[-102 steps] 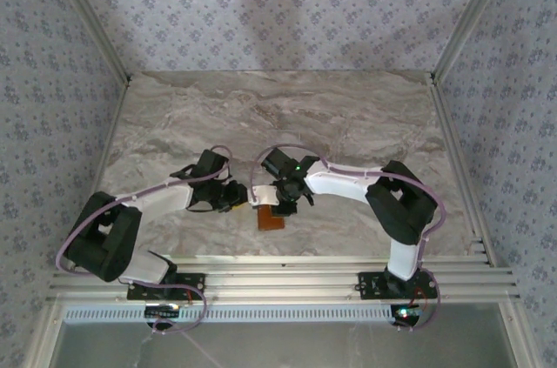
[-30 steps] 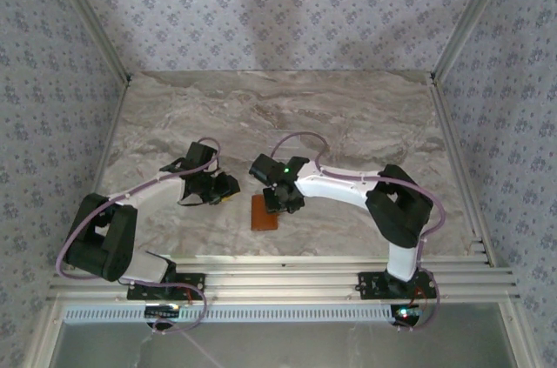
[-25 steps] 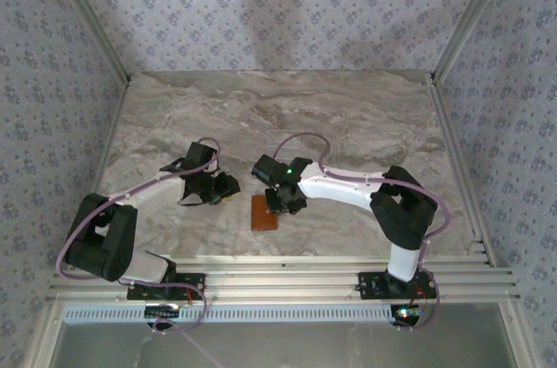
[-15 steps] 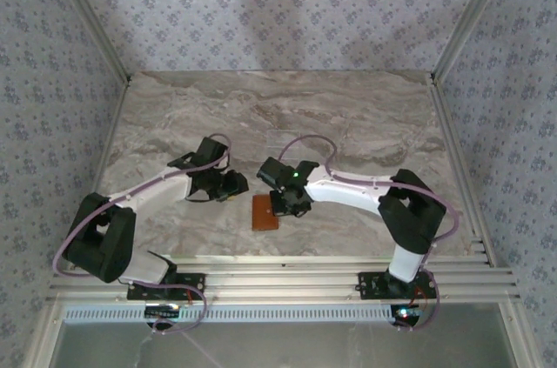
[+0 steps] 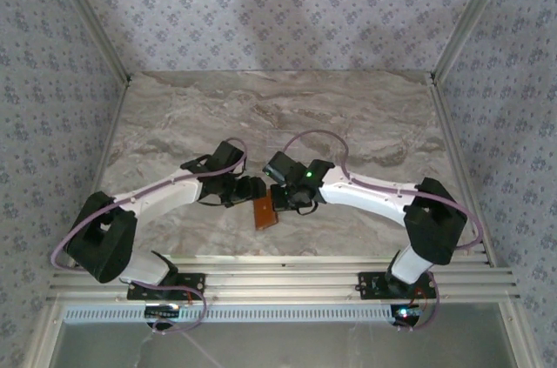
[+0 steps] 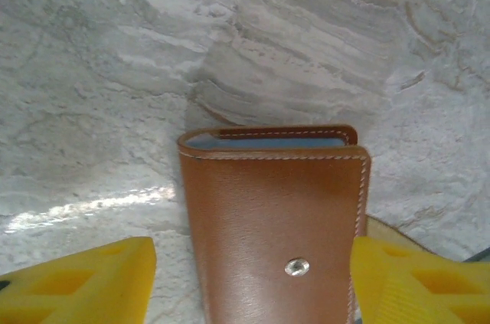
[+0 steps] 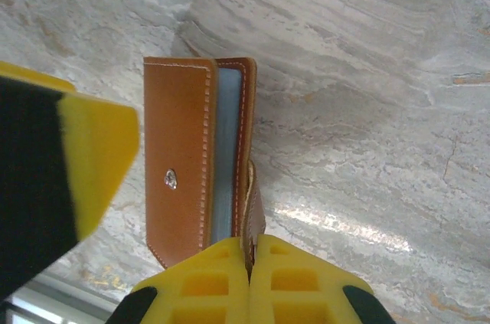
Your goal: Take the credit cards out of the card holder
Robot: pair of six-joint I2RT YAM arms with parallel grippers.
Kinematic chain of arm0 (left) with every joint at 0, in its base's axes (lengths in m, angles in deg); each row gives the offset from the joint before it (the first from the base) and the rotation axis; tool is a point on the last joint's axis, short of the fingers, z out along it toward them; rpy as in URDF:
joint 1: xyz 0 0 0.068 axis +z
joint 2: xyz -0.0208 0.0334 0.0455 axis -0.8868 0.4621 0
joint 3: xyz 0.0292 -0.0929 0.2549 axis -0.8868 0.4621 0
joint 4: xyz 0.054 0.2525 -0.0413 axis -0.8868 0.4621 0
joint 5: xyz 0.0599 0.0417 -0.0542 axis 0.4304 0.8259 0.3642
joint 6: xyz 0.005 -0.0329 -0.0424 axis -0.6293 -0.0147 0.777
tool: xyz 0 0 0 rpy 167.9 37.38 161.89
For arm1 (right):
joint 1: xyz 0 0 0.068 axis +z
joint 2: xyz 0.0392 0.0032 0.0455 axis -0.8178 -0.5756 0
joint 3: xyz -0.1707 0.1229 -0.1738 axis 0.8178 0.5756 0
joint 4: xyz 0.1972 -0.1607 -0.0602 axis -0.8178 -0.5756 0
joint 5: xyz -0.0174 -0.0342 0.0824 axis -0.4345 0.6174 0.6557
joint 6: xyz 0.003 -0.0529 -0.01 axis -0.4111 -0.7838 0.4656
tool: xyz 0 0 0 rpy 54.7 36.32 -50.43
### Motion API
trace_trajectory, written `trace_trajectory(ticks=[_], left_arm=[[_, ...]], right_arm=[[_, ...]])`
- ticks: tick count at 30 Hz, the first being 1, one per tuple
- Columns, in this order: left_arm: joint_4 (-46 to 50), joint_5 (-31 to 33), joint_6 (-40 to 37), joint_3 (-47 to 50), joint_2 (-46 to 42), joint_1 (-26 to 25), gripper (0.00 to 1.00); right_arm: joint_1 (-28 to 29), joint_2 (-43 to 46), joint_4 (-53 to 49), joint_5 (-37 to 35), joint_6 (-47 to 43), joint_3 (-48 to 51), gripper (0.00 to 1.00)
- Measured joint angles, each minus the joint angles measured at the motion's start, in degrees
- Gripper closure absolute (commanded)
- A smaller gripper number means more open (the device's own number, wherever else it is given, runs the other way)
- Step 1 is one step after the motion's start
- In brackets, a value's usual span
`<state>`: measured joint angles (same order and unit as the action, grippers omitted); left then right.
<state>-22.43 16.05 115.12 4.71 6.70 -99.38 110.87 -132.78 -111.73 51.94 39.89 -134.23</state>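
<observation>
The card holder (image 5: 265, 212) is an orange-brown leather wallet, folded shut, with a metal snap on its top flap. In the left wrist view the card holder (image 6: 276, 217) lies between the yellow fingers of my left gripper (image 6: 253, 286), which is open; the left finger stands apart from it and the right finger sits at its edge. My right gripper (image 7: 251, 251) is shut on the small side tab of the card holder (image 7: 180, 178). A grey-blue strip (image 7: 227, 155) shows between the flaps. The credit cards are hidden inside.
The wallet is held up above a marble-patterned table (image 5: 348, 116) near its front middle. Both arms meet over it, left gripper (image 5: 251, 190) beside right gripper (image 5: 280, 200). Papered walls close in the sides and back, and an aluminium rail (image 5: 287, 268) runs along the front edge.
My left arm has shifted slightly right and its jaws have opened around the wallet. My right gripper has shut on the wallet's side tab and shifted a little to the right.
</observation>
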Motion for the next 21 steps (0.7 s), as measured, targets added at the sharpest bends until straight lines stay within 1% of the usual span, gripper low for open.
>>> trace_trajectory(ticks=[4,14,21], left_arm=[[-1.75,-0.74,1.05,0.37,0.00,-0.70,0.24],[-2.05,-1.05,1.44,0.98,0.72,-1.90,0.24],[-1.70,-0.55,1.20,0.98,1.42,-2.95,0.19]], right_arm=[[-0.04,1.64,0.44,0.24,0.20,0.11,0.99],[-0.04,2.12,0.90,0.85,1.46,1.16,0.99],[-0.04,2.12,0.90,0.85,1.51,1.18,1.00]])
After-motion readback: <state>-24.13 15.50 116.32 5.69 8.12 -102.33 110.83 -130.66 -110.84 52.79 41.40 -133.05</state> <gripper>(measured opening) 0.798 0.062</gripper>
